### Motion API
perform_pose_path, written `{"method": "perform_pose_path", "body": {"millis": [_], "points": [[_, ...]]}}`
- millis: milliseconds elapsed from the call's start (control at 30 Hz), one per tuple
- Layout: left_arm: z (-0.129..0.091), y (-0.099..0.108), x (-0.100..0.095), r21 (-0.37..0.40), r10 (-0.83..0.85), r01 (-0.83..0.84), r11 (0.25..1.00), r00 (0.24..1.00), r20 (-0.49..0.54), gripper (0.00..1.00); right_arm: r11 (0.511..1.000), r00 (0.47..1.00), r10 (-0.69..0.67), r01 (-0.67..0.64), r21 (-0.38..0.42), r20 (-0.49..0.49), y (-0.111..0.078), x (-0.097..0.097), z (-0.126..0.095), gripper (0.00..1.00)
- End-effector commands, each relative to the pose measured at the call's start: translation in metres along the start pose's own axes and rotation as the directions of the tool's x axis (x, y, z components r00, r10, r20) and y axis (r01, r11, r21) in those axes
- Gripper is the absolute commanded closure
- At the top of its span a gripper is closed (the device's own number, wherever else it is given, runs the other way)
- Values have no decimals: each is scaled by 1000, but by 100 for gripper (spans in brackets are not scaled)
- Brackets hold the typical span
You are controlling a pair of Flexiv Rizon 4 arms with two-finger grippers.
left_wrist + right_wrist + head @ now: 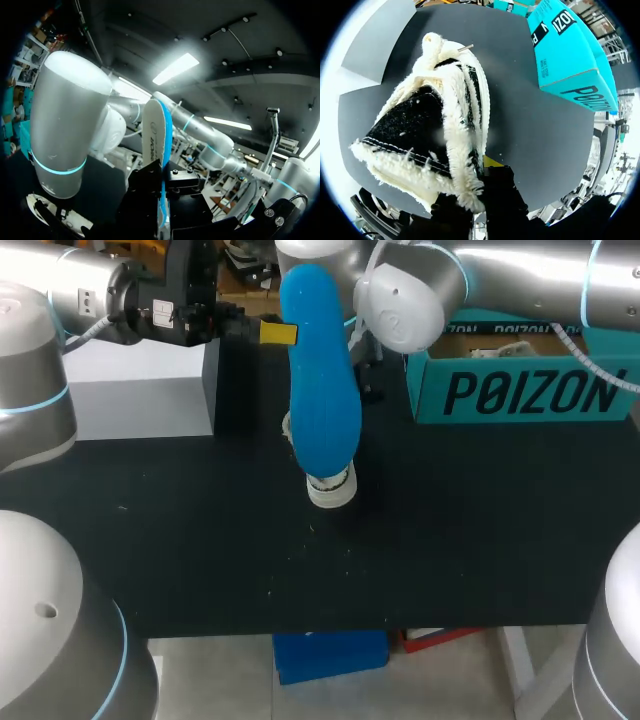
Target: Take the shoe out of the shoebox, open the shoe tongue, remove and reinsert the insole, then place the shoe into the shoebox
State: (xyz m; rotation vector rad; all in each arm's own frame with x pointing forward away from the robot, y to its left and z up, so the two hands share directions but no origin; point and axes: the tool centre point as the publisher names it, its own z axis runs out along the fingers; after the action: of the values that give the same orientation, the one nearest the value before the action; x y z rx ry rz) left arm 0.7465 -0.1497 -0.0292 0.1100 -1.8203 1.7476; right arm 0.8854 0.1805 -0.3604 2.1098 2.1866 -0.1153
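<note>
Presently, item status.

- **Insole** (322, 380): blue, out of the shoe, held upright in the air above it. The left gripper (276, 333) pinches it at one edge.
- **Shoe** (440, 120): fleece-lined, down at the black tabletop (200, 540), near the shoebox (530, 390). The right gripper (477, 175) is clamped on its fluffy rim.
- **Step in hand, as judged:** insole removed, reinsertion pending.
- **Next move:** calls for lowering the insole toe-first into the mouth of the shoe while the right gripper steadies it. Return to the shoebox is outstanding.
</note>
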Motion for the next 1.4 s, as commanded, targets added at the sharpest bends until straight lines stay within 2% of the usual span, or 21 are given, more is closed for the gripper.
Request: {"method": "perform_pose_path", "body": {"millis": [33,267,467,500,533,567,833,933,1133,1400], "points": [[2,1,-1,2,1,-1,1000,1000,3,100,961,961,275,-276,-26,-12,-4,9,22,100],[2,1,-1,2,1,-1,1000,1000,3,100,963,964,268,-267,-26,3,-8,14,43,100],[2,1,-1,2,1,-1,1000,1000,3,100,973,975,213,-207,-102,54,-10,12,51,100],[2,1,-1,2,1,-1,1000,1000,3,100,973,975,213,-206,-108,58,-11,11,52,69],[2,1,-1,2,1,-1,1000,1000,3,100,972,976,210,-202,-116,62,-11,10,52,9],[2,1,-1,2,1,-1,1000,1000,3,100,972,975,213,-205,-117,64,-12,8,52,0],[2,1,-1,2,1,-1,1000,1000,3,100,970,974,221,-213,-119,58,-11,-1,36,0],[2,1,-1,2,1,-1,1000,1000,3,100,969,974,225,-221,-111,22,-11,-4,26,0],[2,1,-1,2,1,-1,1000,1000,3,100,971,968,213,-224,-78,-132,-12,-12,2,0],[2,1,-1,2,1,-1,1000,1000,3,100,987,911,115,-152,-62,-397,-14,-17,-29,0]]}}
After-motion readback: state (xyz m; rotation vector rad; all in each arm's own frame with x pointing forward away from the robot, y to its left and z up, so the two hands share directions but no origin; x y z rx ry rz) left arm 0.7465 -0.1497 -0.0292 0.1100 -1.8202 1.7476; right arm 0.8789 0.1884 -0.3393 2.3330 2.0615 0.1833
